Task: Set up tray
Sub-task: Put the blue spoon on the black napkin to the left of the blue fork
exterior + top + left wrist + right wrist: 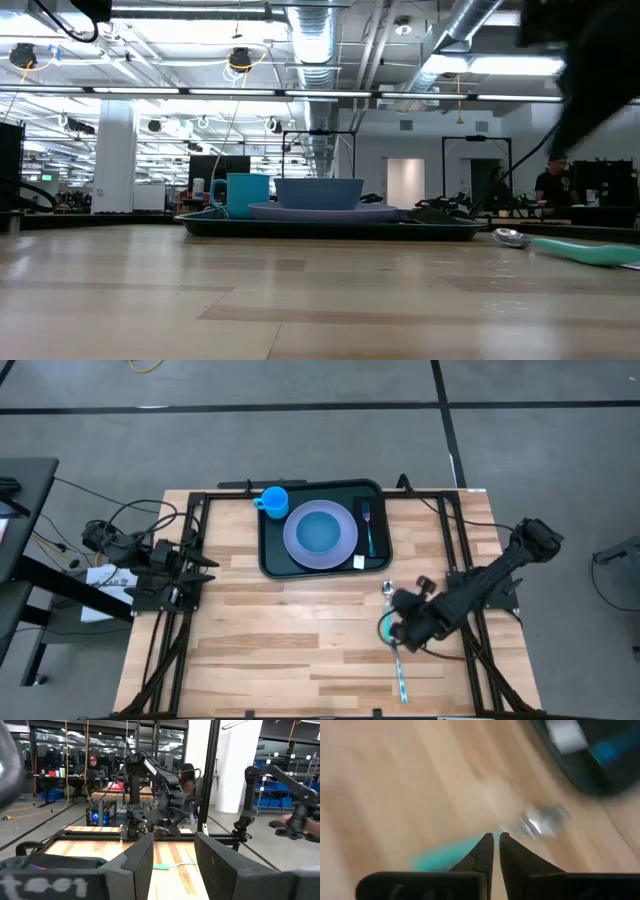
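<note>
Tray (272, 550) sits at table's (260, 650) far middle, holding plate, cup, fork. Right gripper (495, 839), fingers nearly pressed together, hovers over spoon (398, 656) just beside tray. Left gripper (172, 857) spread, parked at left edge.

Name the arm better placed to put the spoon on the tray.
Right. Its gripper hovers over the spoon beside the tray; the left gripper waits at the table's far left edge.
</note>
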You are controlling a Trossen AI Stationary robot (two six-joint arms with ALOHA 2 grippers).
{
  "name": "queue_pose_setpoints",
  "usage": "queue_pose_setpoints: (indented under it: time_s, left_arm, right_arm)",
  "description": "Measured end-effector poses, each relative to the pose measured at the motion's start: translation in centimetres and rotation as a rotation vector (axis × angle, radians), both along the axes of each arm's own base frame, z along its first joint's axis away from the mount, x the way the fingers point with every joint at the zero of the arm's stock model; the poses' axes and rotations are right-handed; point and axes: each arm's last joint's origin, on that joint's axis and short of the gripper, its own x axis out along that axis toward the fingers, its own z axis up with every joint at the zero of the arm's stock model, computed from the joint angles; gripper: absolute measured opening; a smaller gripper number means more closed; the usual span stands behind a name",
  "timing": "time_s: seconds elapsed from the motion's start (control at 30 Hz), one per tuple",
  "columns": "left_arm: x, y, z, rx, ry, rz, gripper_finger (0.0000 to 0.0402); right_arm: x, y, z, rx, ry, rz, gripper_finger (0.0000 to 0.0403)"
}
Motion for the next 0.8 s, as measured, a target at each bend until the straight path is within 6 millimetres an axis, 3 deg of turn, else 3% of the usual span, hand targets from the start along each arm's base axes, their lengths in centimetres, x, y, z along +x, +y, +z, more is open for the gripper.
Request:
queue_pose_setpoints:
  time_s: [0.17,0.33,0.5,0.8]
  left_arm:
    - [0.0,0.0,0.0,0.0,0.0,0.0,0.0132]
    - [0.0,0.0,0.0,0.004,-0.005,0.006,0.0132]
    - [0.0,0.0,0.0,-0.001,-0.004,0.006,0.0132]
    - [0.0,0.0,0.0,-0.002,0.001,0.006,0.0132]
  right_arm:
    - [-2.4,-1.1,-0.3,0.105,-0.093,-0.136,0.0002]
    - [-3.5,-1.5,-1.3,0.2,-0.136,0.002,0.0002]
    - [-5.1,-2.7,-3.0,0.299,-0.152,-0.109,0.0001]
    - [-4.1,-2.2,-2.9,0.548,-0.293,-0.225,0.0003]
